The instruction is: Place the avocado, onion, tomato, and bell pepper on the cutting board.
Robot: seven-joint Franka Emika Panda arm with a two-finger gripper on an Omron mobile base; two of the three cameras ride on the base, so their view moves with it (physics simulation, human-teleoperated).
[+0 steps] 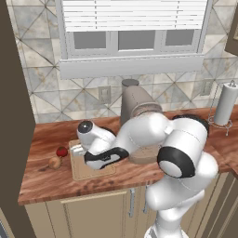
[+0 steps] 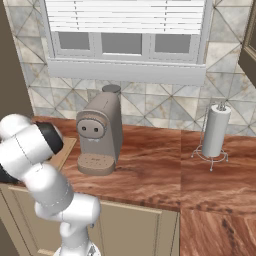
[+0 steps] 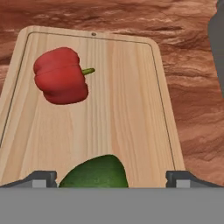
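My gripper [image 3: 111,179] hangs with fingers spread wide, holding nothing; the avocado [image 3: 94,174] lies between them on the cutting board [image 3: 127,109] near the bell pepper [image 3: 60,76]. Tomato [image 1: 62,151] and onion [image 1: 55,162] wait on the counter [image 1: 46,179] beside it.

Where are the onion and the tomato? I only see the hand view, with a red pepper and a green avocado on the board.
Observer: In the left base view, both lie on the counter, just left of the cutting board.
Operator: Which one is closer to the front edge?
Observer: The onion. The tomato lies just behind it.
Operator: What is the grey thing at the right edge of my picture?
Observer: Probably the coffee machine, which stands on the counter on the board's other side.
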